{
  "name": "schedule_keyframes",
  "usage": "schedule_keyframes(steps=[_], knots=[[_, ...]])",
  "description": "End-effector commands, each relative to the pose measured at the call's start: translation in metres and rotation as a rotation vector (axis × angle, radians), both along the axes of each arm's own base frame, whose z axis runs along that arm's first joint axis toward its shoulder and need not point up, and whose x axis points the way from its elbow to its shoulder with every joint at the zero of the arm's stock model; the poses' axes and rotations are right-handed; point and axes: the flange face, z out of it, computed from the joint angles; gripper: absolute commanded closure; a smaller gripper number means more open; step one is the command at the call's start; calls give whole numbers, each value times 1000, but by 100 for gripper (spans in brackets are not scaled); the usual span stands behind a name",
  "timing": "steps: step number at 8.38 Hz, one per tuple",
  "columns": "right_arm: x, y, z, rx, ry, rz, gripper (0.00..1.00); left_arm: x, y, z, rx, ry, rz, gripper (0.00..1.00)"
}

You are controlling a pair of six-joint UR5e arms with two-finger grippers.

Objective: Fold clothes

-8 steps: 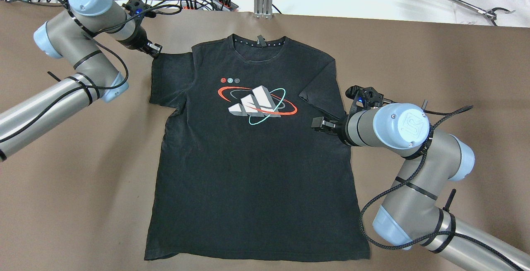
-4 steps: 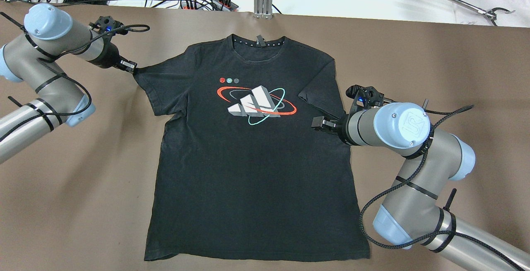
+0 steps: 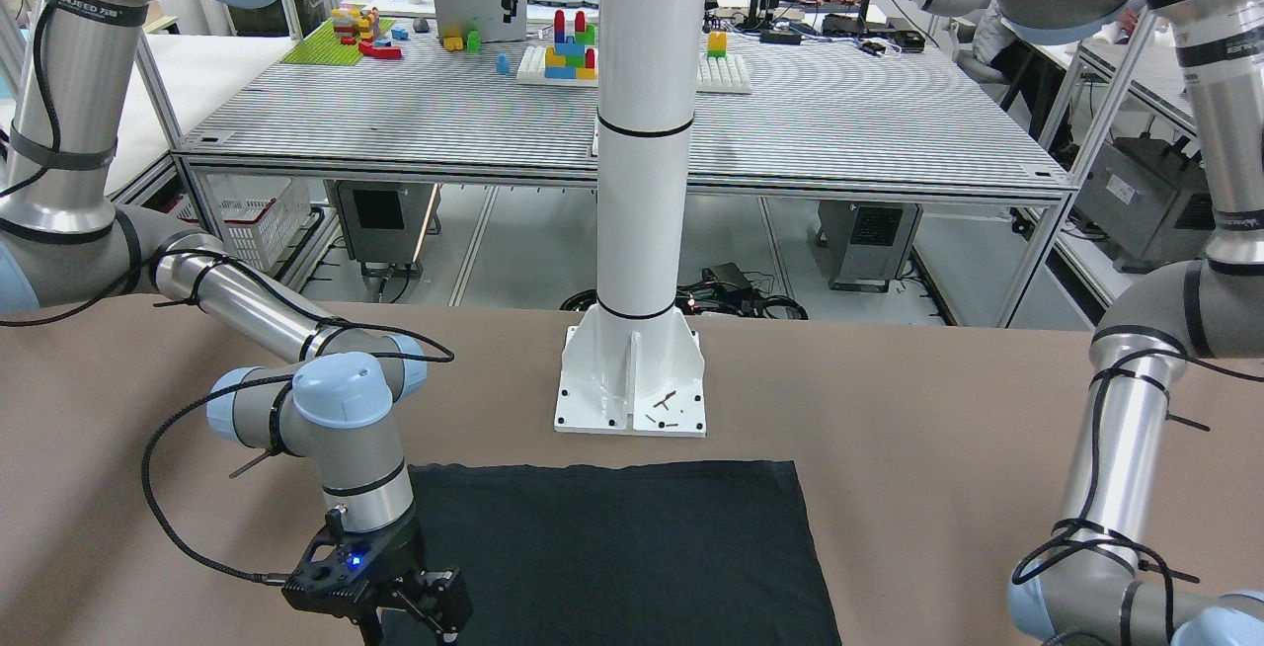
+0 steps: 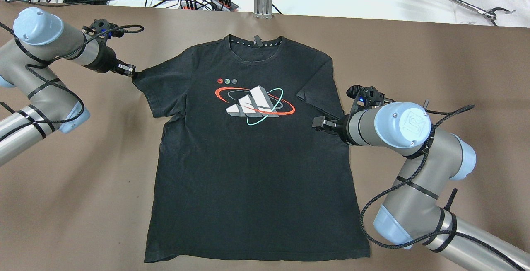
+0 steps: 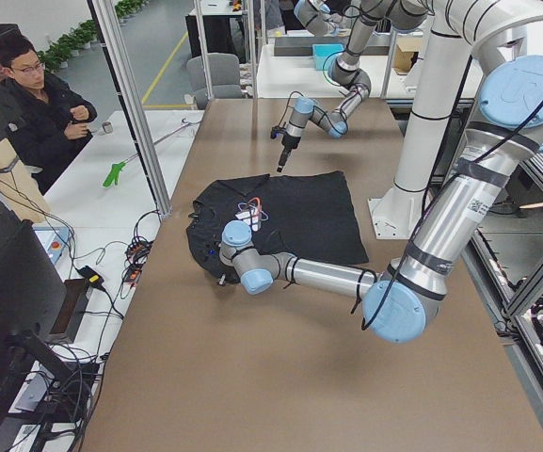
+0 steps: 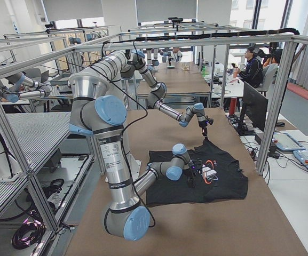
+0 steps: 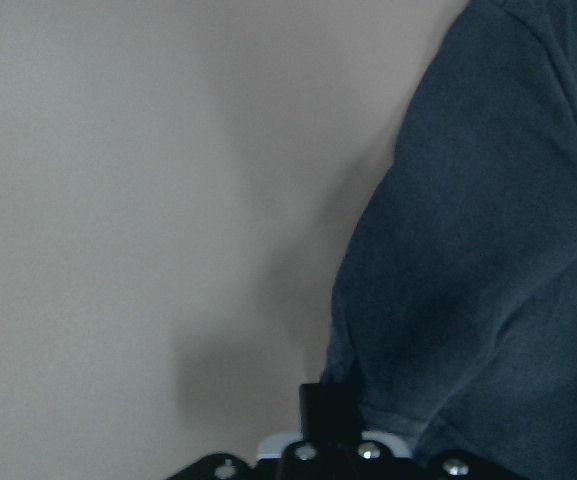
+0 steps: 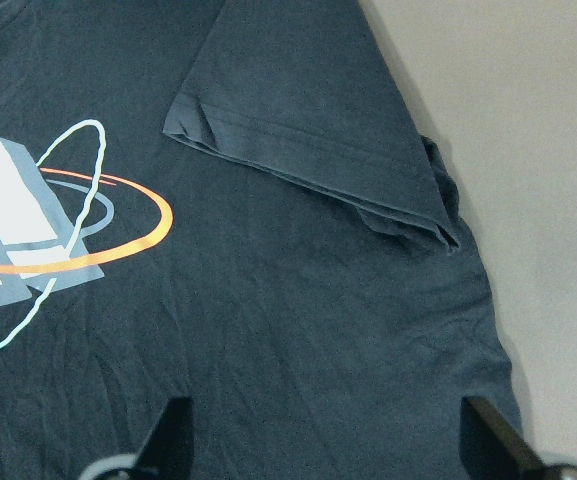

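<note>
A black shirt (image 4: 248, 171) is laid flat, front up, in the middle of a brown table (image 4: 434, 64), with its collar away from the robot. In the overhead view a red, white and teal print (image 4: 254, 106) is shown on the chest. From the front-facing camera only the plain hem (image 3: 612, 547) is seen, just before the base of a white pillar (image 3: 642, 132), and the print is cut off by the frame. The left claw (image 4: 131, 72) is closed on the tip of the left sleeve (image 4: 161, 84), which is drawn out sideways. The pinch is confirmed up close in the left wrist view, where dark cloth is caught at the claw's tip. The right claw (image 4: 321, 122) is poised over the shirt's right side, beside the right sleeve (image 4: 316, 90), which lies folded in over the chest. In the right wrist view its fingers (image 8: 173, 435) are shown spread wide with nothing gripped, a detail not to be made out from overhead.
</note>
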Motion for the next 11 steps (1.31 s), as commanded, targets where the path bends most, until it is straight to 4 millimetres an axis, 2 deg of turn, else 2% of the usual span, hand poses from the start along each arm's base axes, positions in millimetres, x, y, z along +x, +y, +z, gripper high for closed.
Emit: schedule_keyframes(steps=[1, 3, 4, 5, 6, 8, 9, 11], knots=[[0, 1, 4, -1, 4, 2, 6, 26, -9, -58, -29, 70, -31, 100], [0, 1, 5, 1, 5, 2, 6, 75, -3, -120, -87, 135, -41, 100], [1, 0, 6, 0, 7, 4, 6, 97, -1, -143, -90, 136, -79, 100], [1, 0, 6, 1, 7, 3, 6, 128, 8, -165, -100, 128, -101, 100], [1, -1, 6, 4, 10, 2, 6, 142, 8, -186, -111, 117, -114, 100], [1, -1, 7, 3, 11, 2, 6, 163, 0, -196, -125, 101, -143, 100], [1, -1, 7, 2, 13, 2, 6, 174, -6, -191, -124, 78, -160, 100], [0, 0, 7, -1, 14, 1, 6, 180, -10, -186, -124, 65, -172, 100]])
